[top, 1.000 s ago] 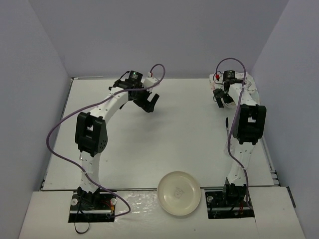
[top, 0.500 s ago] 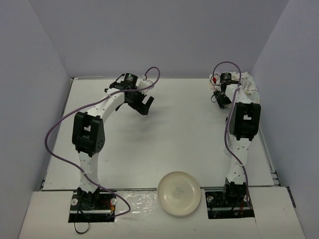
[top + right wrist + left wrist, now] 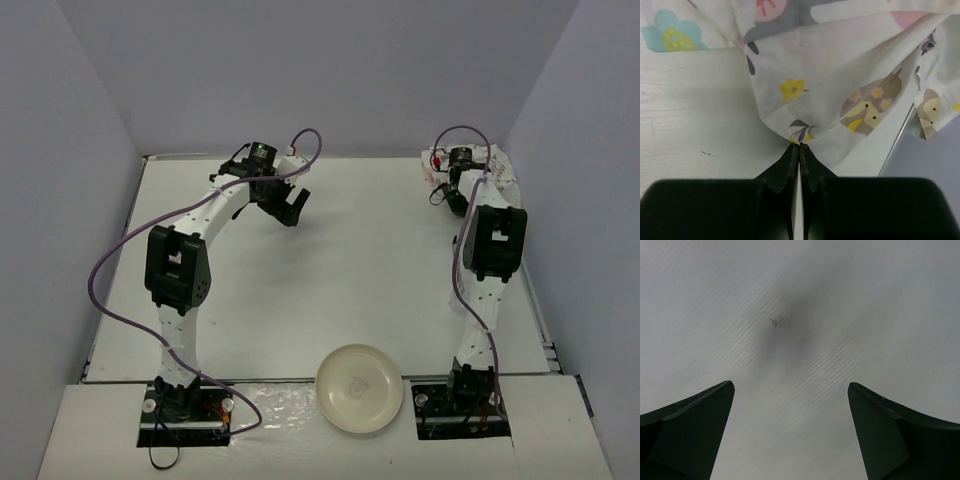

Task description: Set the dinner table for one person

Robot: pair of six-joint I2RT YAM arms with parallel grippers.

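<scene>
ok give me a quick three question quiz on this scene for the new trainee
1. True or false: the right claw is shut on a corner of the printed cloth.
2. Where does the cream plate sit? A: at the near edge of the table. B: in the far left corner. C: on the printed cloth.
3. Fill in the gap: the left claw hangs ___ over bare table, with nothing between its fingers.

Key: 1 true; 2 A; 3 open.
</scene>
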